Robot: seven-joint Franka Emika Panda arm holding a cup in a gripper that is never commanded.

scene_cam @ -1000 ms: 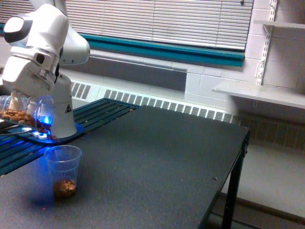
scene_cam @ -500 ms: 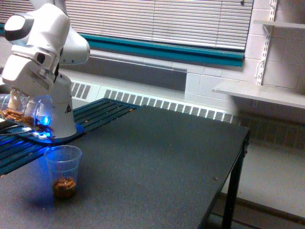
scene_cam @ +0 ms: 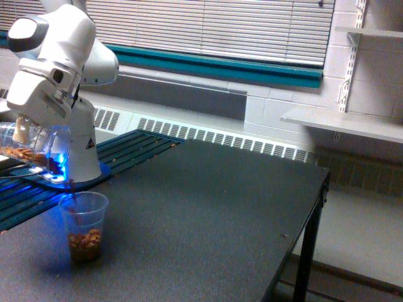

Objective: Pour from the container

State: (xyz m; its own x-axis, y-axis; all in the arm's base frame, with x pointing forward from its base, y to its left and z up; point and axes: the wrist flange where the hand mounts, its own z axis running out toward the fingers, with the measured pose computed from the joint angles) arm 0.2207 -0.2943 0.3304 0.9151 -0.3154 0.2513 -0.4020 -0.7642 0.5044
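In the exterior view, my gripper [scene_cam: 28,135] has its jaws pinching the container [scene_cam: 31,146], tipped at far left above the small cup [scene_cam: 84,225] on the dark surface [scene_cam: 208,214]. Brown pieces fall from its mouth. If I tilt faster, I judge pieces could overshoot the narrow rim and scatter.

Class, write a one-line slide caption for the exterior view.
Robot gripper tips a clear container of brown pieces over a small cup on the dark table.
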